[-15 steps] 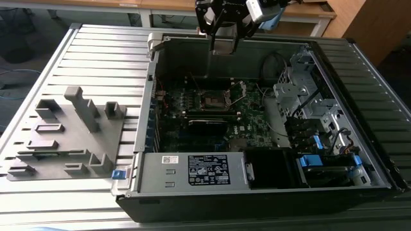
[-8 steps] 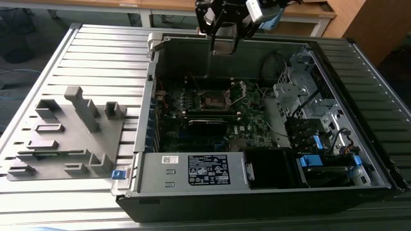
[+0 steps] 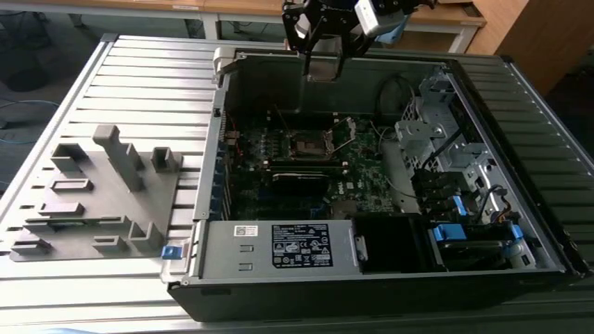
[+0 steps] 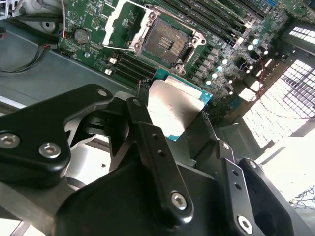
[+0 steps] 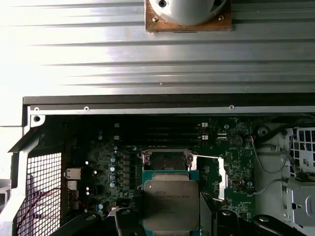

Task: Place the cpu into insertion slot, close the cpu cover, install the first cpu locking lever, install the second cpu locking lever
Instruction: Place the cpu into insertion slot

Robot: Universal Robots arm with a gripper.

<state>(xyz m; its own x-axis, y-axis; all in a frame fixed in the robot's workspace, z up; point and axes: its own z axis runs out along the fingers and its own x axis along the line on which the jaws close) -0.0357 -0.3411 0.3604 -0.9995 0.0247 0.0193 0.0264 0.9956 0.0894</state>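
My gripper point(image 3: 323, 64) hangs above the far wall of the open computer case, shut on the cpu point(image 3: 322, 72). The chip's silver-grey face shows between the black fingers point(image 4: 152, 142) in both wrist views, the cpu point(image 4: 174, 110) held by its edges above the board. The insertion slot point(image 3: 307, 145) is a bare black square socket on the green board, below and ahead of the cpu point(image 5: 171, 204). The socket point(image 4: 165, 40) has nothing in it. The cpu cover point(image 4: 123, 24) is swung open beside the slot point(image 5: 166, 160), and its silver frame point(image 5: 221, 177) stands up from the board.
Long black memory slots point(image 4: 216, 22) run beside the socket. The case's far wall point(image 3: 334, 59) is just under the gripper. A power supply point(image 3: 278, 247) fills the near end, with a drive cage point(image 3: 436, 139) at the exterior view's right. A grey fixture plate point(image 3: 93, 195) lies on the ribbed table.
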